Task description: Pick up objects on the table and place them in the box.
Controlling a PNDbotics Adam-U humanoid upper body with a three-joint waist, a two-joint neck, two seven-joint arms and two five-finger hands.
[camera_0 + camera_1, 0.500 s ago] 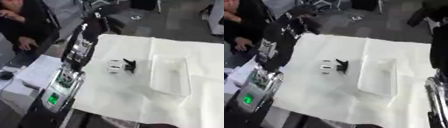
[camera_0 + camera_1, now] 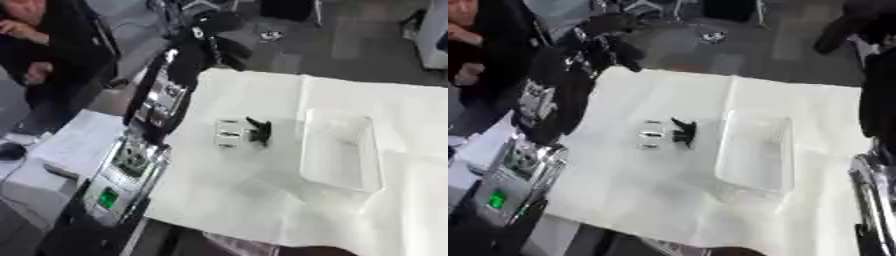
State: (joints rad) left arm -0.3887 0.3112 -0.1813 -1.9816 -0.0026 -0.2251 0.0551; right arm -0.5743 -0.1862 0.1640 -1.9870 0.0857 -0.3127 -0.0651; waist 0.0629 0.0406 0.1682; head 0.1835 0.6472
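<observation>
Little has changed since half a second ago: the whole view sits slightly differently, which reads as head motion, not the things moving. The left hand (image 2: 203, 34) is still raised high past the far left corner of the worktop (image 2: 262, 200), arm stretched up from the lower left. It is dark and blurred, so whether its fingers are wide or narrow cannot be told; nothing shows in them. The black object (image 2: 259, 131) and the clear bottle body joined to it lie where they were on the white cloth, well apart from the left fingers, nearer the robot and off to their right. The clear box (image 2: 341, 150) is just beside the black object on the side away from the left fingers, and looks empty. A dark shape at the upper right is probably the right hand (image 2: 842, 30), also lifted clear of the worktop; its fingers cannot be read either, and the box lies between them and the object. Judgement: no grasp yet and nothing placed, so the task is at its start. The next move calls for a hand to come down onto the black object.
</observation>
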